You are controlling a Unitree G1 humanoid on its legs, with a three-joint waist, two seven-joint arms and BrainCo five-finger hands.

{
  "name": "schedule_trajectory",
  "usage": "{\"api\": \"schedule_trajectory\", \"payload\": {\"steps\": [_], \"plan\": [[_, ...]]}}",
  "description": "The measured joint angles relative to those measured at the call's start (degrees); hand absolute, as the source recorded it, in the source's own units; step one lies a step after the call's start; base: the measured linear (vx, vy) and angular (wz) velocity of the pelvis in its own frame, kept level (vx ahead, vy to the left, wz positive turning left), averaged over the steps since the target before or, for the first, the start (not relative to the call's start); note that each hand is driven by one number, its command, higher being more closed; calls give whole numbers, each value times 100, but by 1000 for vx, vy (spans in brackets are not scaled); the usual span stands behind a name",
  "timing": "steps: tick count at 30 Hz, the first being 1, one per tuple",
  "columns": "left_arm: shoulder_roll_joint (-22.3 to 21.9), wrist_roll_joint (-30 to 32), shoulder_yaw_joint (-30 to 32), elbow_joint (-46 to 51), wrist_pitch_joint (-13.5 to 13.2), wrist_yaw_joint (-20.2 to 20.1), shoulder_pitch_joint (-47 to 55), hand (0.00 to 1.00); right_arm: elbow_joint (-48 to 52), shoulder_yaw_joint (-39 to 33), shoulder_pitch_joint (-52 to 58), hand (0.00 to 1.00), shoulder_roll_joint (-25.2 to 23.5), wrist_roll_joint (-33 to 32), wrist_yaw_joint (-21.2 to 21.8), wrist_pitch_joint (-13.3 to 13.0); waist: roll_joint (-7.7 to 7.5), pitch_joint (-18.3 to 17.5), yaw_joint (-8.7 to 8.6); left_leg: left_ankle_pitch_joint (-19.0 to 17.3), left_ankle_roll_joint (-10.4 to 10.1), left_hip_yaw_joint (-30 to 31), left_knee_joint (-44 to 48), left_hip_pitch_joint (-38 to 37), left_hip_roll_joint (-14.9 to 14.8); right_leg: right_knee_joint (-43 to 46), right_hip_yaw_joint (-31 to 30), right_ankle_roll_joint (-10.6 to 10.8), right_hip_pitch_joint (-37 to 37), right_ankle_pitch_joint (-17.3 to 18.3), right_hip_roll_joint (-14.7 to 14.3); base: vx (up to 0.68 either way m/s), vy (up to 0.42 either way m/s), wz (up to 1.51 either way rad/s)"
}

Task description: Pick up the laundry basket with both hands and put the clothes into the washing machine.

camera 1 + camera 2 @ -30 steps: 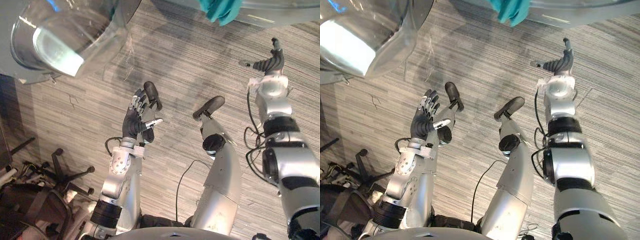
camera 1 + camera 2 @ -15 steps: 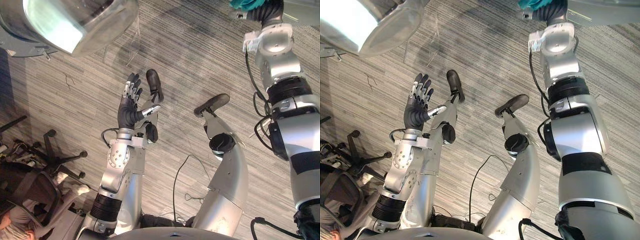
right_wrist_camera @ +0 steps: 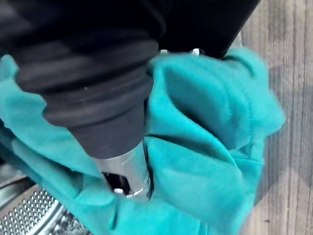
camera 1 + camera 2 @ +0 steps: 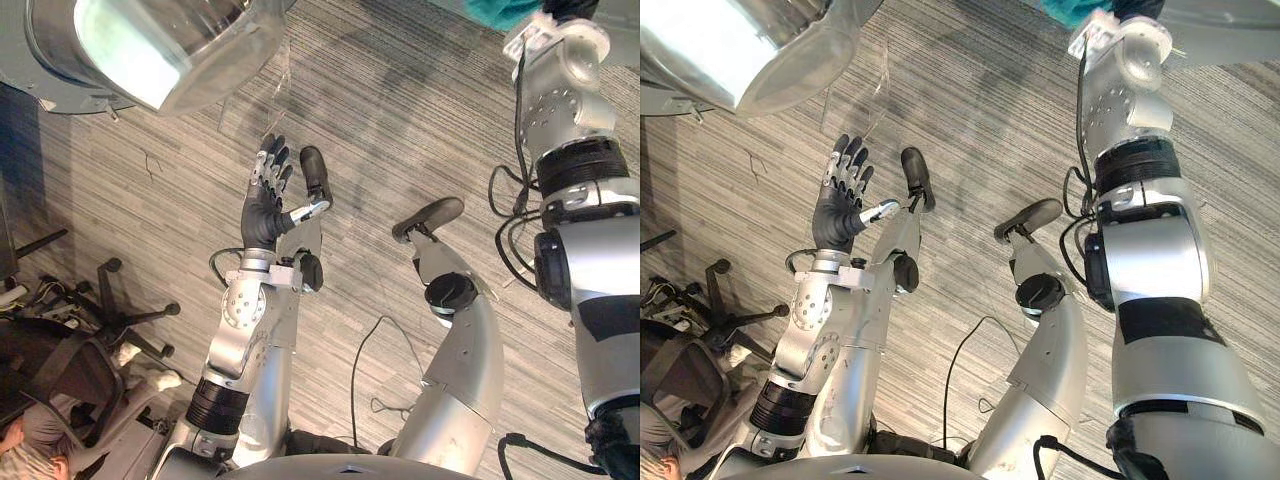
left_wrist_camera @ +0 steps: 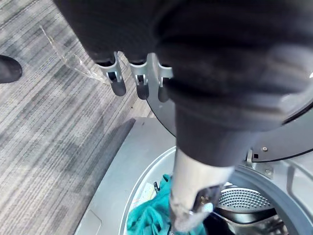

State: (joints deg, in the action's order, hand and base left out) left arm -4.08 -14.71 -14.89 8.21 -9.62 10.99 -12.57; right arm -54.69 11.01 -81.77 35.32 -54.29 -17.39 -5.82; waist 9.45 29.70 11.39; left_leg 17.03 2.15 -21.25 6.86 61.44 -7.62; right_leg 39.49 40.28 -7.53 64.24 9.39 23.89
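Grey striped low-pile carpet (image 4: 400, 110) underfoot here, the kind laid in offices. Off to one side, black swivel office chairs (image 4: 125, 315) on castor bases crowd together. And standing on that same carpet is a front-loading washing machine (image 5: 117, 171), its round glass door (image 4: 150, 50) swung open and the perforated steel drum (image 5: 244, 198) showing inside. So this reads as an office or lab-type room with a household washer in it, rather than a home laundry room.

Right hand (image 3: 123, 169) risen into teal garment (image 3: 205, 147), left hand (image 4: 262, 212) still raised
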Motion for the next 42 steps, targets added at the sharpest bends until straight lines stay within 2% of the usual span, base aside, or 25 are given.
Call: {"api": "schedule_trajectory", "payload": {"steps": [4, 6, 7, 8, 9, 10, 11, 12, 13, 14, 16, 18, 20, 22, 25, 26, 27, 29, 31, 35, 37, 40, 42], "plan": [[-57, -25, 155, -211, -2, 108, -168, 0, 378, -684, 6, 100, -418, -832, -333, -39, 0, 0, -39, -39, 60, -9, 275, 89, -75, 21, -11, -37, -4, -28, -10, -81, -44, -5], [-64, -24, 209, -326, -2, 135, -190, 0, 631, -898, 16, 100, -709, -1193, -550, -200, -1, 0, -47, -187, 81, -18, 580, 173, -185, 9, -38, -61, -24, -49, -68, -82, -43, -23], [-68, -24, 230, -434, -1, 136, -202, 0, 727, -968, 16, 100, -943, -1393, -735, -392, -1, 1, -44, -298, 92, -48, 798, 211, -293, -21, -68, -69, -50, -79, -142, -63, -38, -31], [-70, -26, 238, -507, 3, 146, -207, 0, 817, -977, 39, 100, -1063, -1495, -843, -478, -2, 1, -47, -361, 85, -58, 905, 211, -352, -51, -96, -65, -79, -102, -197, -91, -59, -54], [-69, -26, 239, -671, 19, 169, -201, 0, 1807, -1021, 367, 100, -1410, -1625, -1006, -869, -2, 1, -103, -531, 84, -71, 1188, 194, -518, -167, -127, -71, -215, -170, -348, -72, -46, -56], [-68, -27, 214, -734, 63, 211, -198, 0, 2766, -1018, 476, 100, -1534, -1600, -943, -1284, -2, 1, -174, -617, 86, -85, 1316, 134, -600, -247, -156, -59, -318, -212, -434, -74, -43, -51], [-67, -27, 189, -760, 73, 229, -198, 0, 3124, -1018, 452, 100, -1544, -1590, -909, -1419, -2, 1, -204, -639, 76, -86, 1342, 89, -619, -273, -159, -61, -374, -232, -456, -69, -31, -43], [-47, -35, 85, -874, 102, 254, -171, 0, 3348, -1032, 218, 100, -1592, -1828, -1175, -1494, -30, -44, -267, -720, 85, -126, 1417, -89, -684, -395, -259, 12, -543, -268, -560, -93, -49, -42], [-16, -50, -119, -892, 116, 244, -154, 0, 3325, -1088, 443, 0, -1740, -1721, -1172, -1596, -43, -83, -201, -772, 59, -154, 1411, -246, -710, -480, -333, 58, -661, -268, -621, -93, -53, -39], [23, -77, -187, -875, 114, 235, -138, 0, 3347, -1153, 497, 0, -1831, -1710, -1177, -1636, -44, -82, -199, -775, 57, -173, 1405, -316, -710, -489, -342, 63, -719, -270, -623, -72, -57, -20], [25, -155, -312, -935, 154, 199, -95, 0, 3339, -1646, 475, 0, -2249, -1717, -1570, -1674, -49, -76, -190, -815, 53, -225, 1379, -510, -731, -608, -341, 124, -930, -331, -682, -52, -56, -7], [77, -204, -341, -906, 147, 141, -10, 0, 3339, -1776, 501, 0, -2286, -1521, -1692, -1805, -57, -90, -183, -848, 69, -218, 1403, -512, -723, -629, -341, 150, -966, -336, -679, -20, -30, 6], [54, -274, -396, -918, 149, 100, 29, 0, 3235, -2104, 502, 0, -2296, -1395, -1795, -1840, -68, -81, -175, -882, 123, -189, 1474, -557, -704, -624, -263, 65, -1105, -391, -632, 16, -1, 13], [113, -330, -572, -913, 73, 60, 98, 0, 3104, -2191, 549, 0, -2293, -1301, -1766, -1920, -71, -86, -166, -1007, 158, -157, 1656, -512, -690, -508, -328, 164, -1081, -330, -563, -32, 6, 6], [121, -519, -759, -944, 73, -124, 102, 0, 2821, -2386, 465, 0, -2255, -1252, -1549, -1914, -76, -85, -174, -1116, 216, -148, 1853, -400, -687, -431, -355, 202, -1033, -331, -487, -61, 15, 0], [153, -581, -782, -920, 69, -160, 110, 0, 2551, -2550, 509, 0, -2244, -1099, -1205, -1909, -90, -89, -191, -1203, 225, -140, 1968, -336, -698, -427, -382, 244, -1002, -310, -482, -70, 22, -6], [166, -630, -777, -910, 69, -171, 103, 0, 2414, -2604, 539, 0, -2242, -1037, -1068, -1894, -104, -80, -217, -1227, 236, -150, 1996, -324, -700, -427, -391, 253, -997, -319, -473, -86, 28, -10], [243, -712, -750, -858, 44, -176, 92, 0, 2049, -2827, 716, 0, -2260, -1013, -682, -1650, -127, -83, -276, -1282, 236, -234, 1983, -330, -690, -496, -469, 353, -969, -392, -469, -72, 25, -13], [382, -748, -706, -709, 43, -167, 105, 0, 1738, -2890, 884, 0, -2358, -878, -436, -1542, -184, -79, -356, -1298, 250, -296, 1895, -334, -661, -545, -535, 376, -914, -410, -462, -78, 13, -12], [351, -748, -499, -471, 28, -135, 104, 0, 1269, -3031, 1466, 0, -2635, -885, -384, -1492, -296, -74, -468, -1235, 204, -379, 1758, -376, -621, -632, -571, 412, -875, -503, -462, -54, -8, -3], [331, -742, -371, -461, 20, -125, 104, 0, 1075, -2968, 2057, 0, -2843, -852, -336, -1383, -339, -68, -567, -1231, 204, -424, 1707, -419, -606, -651, -594, 387, -878, -523, -464, -46, -30, -4], [324, -694, -214, -463, 20, -118, 104, 0, 1063, -2645, 2626, 0, -3034, -784, -189, -1216, -362, -71, -675, -1229, 206, -473, 1689, -518, -609, -689, -607, 352, -936, -542, -489, -31, -35, -9], [336, -645, -135, -505, 20, -131, 104, 0, 1038, -2248, 2947, 0, -3052, -383, -7, -1021, -392, -80, -701, -1236, 197, -514, 1678, -609, -645, -746, -612, 302, -1013, -576, -538, -44, -46, -11]]}}
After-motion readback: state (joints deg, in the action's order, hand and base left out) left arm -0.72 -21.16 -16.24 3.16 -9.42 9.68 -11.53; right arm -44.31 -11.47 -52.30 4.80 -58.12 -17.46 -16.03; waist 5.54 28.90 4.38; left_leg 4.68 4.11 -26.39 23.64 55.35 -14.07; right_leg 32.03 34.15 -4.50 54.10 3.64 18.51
